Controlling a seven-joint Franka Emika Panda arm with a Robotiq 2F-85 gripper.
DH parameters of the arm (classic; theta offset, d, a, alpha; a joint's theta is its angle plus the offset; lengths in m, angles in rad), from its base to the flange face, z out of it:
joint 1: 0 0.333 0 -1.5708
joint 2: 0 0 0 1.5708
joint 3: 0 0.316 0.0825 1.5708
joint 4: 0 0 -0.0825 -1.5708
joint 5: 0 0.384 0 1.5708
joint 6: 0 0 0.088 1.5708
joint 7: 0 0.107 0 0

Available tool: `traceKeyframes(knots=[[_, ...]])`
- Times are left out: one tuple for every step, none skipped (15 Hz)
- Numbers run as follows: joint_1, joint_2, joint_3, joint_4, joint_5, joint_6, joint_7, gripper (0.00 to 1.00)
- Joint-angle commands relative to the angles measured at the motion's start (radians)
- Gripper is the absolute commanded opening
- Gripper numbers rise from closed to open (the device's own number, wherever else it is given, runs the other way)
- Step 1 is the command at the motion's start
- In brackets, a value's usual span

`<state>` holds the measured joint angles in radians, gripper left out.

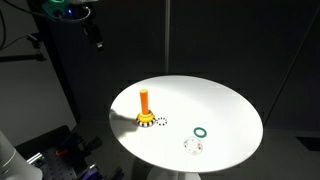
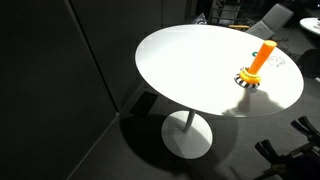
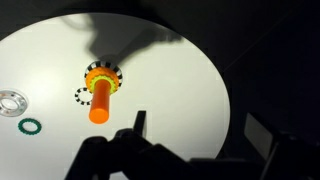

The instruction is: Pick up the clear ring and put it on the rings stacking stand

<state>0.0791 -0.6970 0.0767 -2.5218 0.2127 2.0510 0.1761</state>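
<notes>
The clear ring (image 1: 192, 147) lies flat on the white round table (image 1: 225, 105), near its front edge; in the wrist view (image 3: 12, 102) it is at the far left. The rings stacking stand (image 1: 145, 104) is an orange peg on a yellow base, upright on the table's left part. It also shows in an exterior view (image 2: 258, 62) and in the wrist view (image 3: 101, 98). My gripper (image 3: 200, 122) is open and empty, high above the table and well away from the clear ring.
A dark green ring (image 1: 200, 131) lies beside the clear ring and shows in the wrist view (image 3: 30, 126). A black-and-white dotted ring (image 1: 161, 122) lies against the stand's base. The robot arm (image 1: 72, 10) hangs above the table's far left. The surroundings are dark.
</notes>
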Motion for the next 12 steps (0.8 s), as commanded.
traceKeyframes(knots=[[-0.022, 0.046, 0.008, 0.031, -0.005, 0.051, 0.01, 1.0], [-0.029, 0.063, 0.011, 0.042, -0.012, 0.072, 0.017, 1.0], [-0.037, 0.08, 0.015, 0.054, -0.022, 0.093, 0.021, 1.0], [-0.043, 0.093, 0.022, 0.065, -0.032, 0.11, 0.03, 1.0], [-0.055, 0.124, 0.032, 0.073, -0.049, 0.148, 0.037, 1.0], [-0.064, 0.143, 0.039, 0.085, -0.064, 0.169, 0.045, 1.0], [-0.075, 0.166, 0.048, 0.095, -0.086, 0.197, 0.055, 1.0], [-0.086, 0.188, 0.056, 0.106, -0.109, 0.214, 0.07, 1.0], [-0.098, 0.211, 0.066, 0.118, -0.136, 0.234, 0.089, 1.0], [-0.108, 0.232, 0.073, 0.13, -0.163, 0.247, 0.108, 1.0], [-0.118, 0.255, 0.08, 0.145, -0.189, 0.253, 0.129, 1.0], [-0.127, 0.278, 0.085, 0.161, -0.214, 0.254, 0.149, 1.0]])
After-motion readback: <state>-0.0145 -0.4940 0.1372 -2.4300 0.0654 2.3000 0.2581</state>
